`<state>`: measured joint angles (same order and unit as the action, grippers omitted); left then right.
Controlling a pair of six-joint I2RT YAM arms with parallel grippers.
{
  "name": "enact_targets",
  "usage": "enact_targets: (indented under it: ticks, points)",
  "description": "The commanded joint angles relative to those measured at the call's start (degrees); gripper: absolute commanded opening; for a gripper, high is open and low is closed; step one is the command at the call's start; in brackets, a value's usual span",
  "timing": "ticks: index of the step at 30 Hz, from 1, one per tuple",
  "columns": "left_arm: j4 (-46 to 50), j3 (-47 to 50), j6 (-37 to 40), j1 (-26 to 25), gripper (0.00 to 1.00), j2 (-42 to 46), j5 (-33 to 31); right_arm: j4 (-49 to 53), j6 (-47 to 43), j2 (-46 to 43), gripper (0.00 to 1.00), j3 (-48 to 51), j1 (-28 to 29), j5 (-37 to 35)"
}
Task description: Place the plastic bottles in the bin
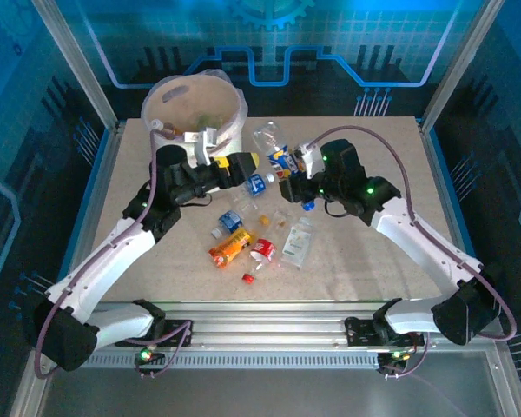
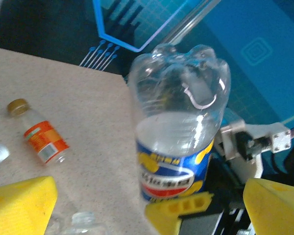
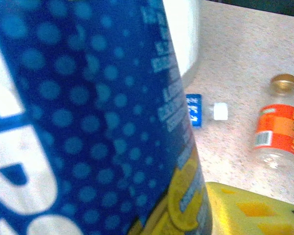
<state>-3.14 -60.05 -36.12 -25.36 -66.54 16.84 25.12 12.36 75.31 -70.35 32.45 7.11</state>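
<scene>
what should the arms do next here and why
Probably close the left gripper on the blue-labelled bottle, as a handover. The right gripper holds that bottle at its label end, the left gripper's open yellow fingers sit either side of it in the left wrist view, and the bin stands on the left arm's side.

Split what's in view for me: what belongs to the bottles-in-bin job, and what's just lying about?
Job:
- bin
- blue-and-yellow-label bottle, clamped in the right tool
- orange bottle
- red bottle
- clear bottle
- small blue-label bottle
- gold-capped orange-label bottle

Lying about:
- nothing that I can see
</scene>
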Motion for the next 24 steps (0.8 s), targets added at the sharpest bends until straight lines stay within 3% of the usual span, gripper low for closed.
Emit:
enact_targets:
  ticks: [1,16,24]
  points:
    - [-5.97,-0.61,-0.96,-0.56,0.99,-0.69,2.03,-4.40,-1.69,-1.74,0.43,0.48,2.25,3.68]
    - [-12.40,-0.50,-3.44,-0.70,0.98,-2.35,3.87,-5.52,-2.57,0.35,0.45,-1.72,6.33,6.62]
    - [-14.55,-0.07,-4.00,-0.74,0.65,-2.81,4.69,-4.95,-3.04,0.81,0.50,-2.95,7.51,7.13]
